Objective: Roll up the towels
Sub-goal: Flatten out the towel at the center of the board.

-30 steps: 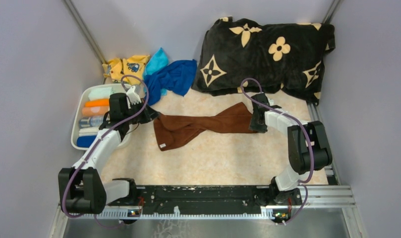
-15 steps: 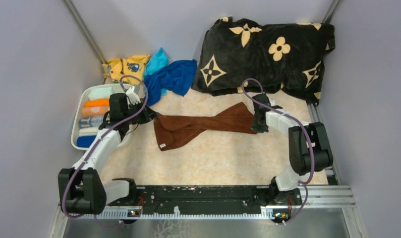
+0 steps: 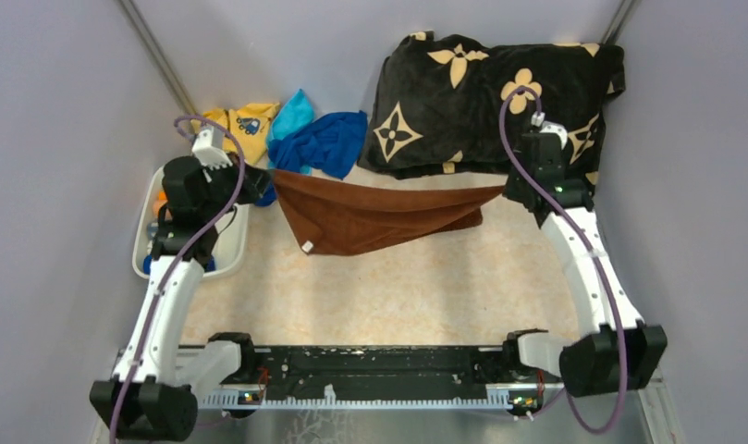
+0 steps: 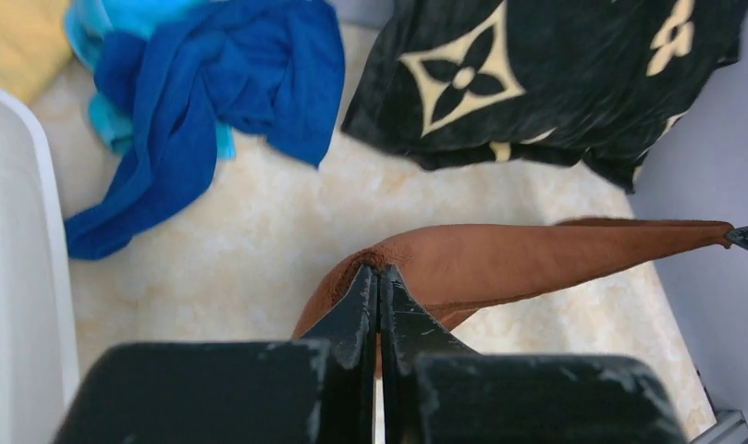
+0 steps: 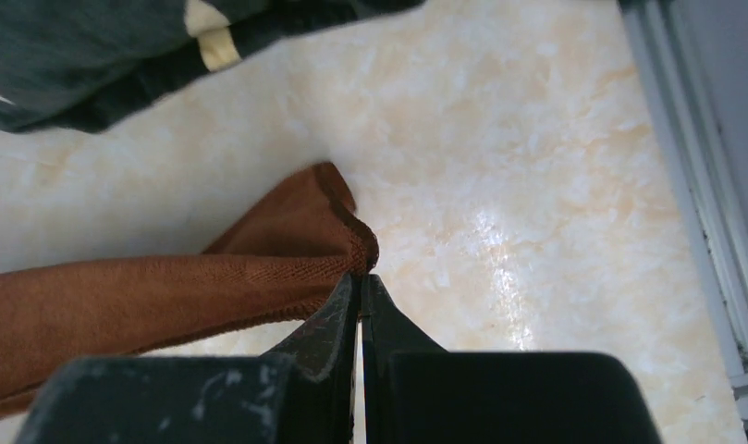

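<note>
Along the bottom of the overhead frame, the black mounting rail (image 3: 379, 363) is running across the near edge of the worktop (image 3: 398, 287). The left arm (image 3: 171, 287) is reaching up the left side of the frame and the right arm (image 3: 587, 264) up the right side.

Between them, in the middle of the frame, the brown towel (image 3: 370, 215) is hanging stretched like a hammock, one corner in each pincer. The left pincer (image 4: 377, 277) is pinching the towel's left corner, its jaws closed tight on the cloth with no gap showing in its wrist view. The right pincer (image 5: 361, 280) is gripping the opposite corner the same way, jaws pressed together on the folded hem. The towel's top edge is running taut from one pincer to the other while its lower edge is sagging toward the marbled surface. Whether it is touching there cannot be told. A small white tag (image 3: 307, 247) is showing at its lower left corner.

At the left edge of the frame a white bin (image 3: 229, 242) is standing partly under the left arm, with bits of orange and blue showing inside.

Farther back, in the upper left, the dark blue towel (image 3: 325, 143) is lying crumpled. The light cyan towel (image 3: 294, 111) is touching it, and a yellow printed cloth (image 3: 233, 122) is lying beside that, by the wall. In the upper right the big black cushion (image 3: 499, 88) with beige flowers is lying against the back wall.
</note>
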Action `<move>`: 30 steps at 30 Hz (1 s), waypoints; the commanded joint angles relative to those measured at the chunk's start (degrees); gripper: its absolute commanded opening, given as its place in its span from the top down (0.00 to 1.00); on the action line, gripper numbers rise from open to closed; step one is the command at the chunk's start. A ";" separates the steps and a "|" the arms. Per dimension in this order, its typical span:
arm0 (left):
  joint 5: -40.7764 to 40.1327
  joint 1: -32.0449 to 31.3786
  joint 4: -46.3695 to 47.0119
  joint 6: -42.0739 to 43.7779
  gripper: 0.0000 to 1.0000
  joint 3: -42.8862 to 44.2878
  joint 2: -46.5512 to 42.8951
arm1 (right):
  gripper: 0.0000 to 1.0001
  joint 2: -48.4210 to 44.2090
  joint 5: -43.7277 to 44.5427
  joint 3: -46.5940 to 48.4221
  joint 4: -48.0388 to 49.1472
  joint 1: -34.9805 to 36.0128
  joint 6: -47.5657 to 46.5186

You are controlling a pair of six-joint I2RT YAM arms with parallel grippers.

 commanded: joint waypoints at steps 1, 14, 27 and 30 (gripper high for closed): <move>-0.59 -0.29 -2.72 -1.03 1.00 3.06 -8.48 | 1.00 -10.26 2.46 4.26 -5.68 -0.66 -2.98; -8.24 -0.33 -15.59 -7.20 1.00 2.52 -27.31 | 1.00 -32.18 9.03 5.47 -13.32 -0.66 -0.33; -5.48 -0.37 -0.82 -7.70 1.00 -11.44 -4.03 | 1.00 -11.70 9.15 -8.84 4.47 -1.08 3.69; -5.19 -0.36 6.37 -7.69 1.00 -11.72 6.95 | 1.00 -1.83 7.72 -10.26 12.75 -3.65 3.96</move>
